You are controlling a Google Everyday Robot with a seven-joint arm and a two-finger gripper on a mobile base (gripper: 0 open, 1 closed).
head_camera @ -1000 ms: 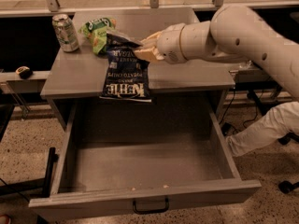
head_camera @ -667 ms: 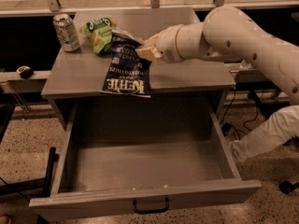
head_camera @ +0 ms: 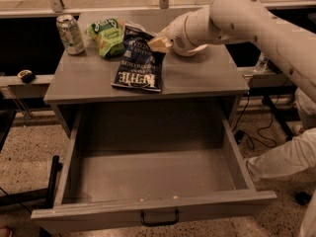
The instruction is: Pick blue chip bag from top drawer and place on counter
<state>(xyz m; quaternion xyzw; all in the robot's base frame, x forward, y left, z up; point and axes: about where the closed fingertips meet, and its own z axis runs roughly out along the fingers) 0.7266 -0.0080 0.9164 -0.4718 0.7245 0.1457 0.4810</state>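
We see the blue chip bag (head_camera: pixel 138 65) lying on the counter (head_camera: pixel 202 78), a little left of the middle. Its lower end, with the white "Kettle" lettering, reaches close to the front edge, and its upper end points toward the back edge. The gripper (head_camera: pixel 159 44) sits at the bag's upper right corner, well back from the front edge. Its tan fingers are opening at the crinkled top of the bag. The pale arm (head_camera: pixel 256 19) comes in from the right side, passing over the back right corner.

Just beside the bag's upper left corner lies a green snack bag (head_camera: pixel 106 36), near the back edge; we cannot tell whether the two bags touch. A soda can (head_camera: pixel 70 33) stands upright at the back left corner, apart from the green bag.

Below the front edge, the top drawer (head_camera: pixel 148 177) stands pulled far out toward us, with its dark pull handle (head_camera: pixel 159 217) at the middle of the front panel.
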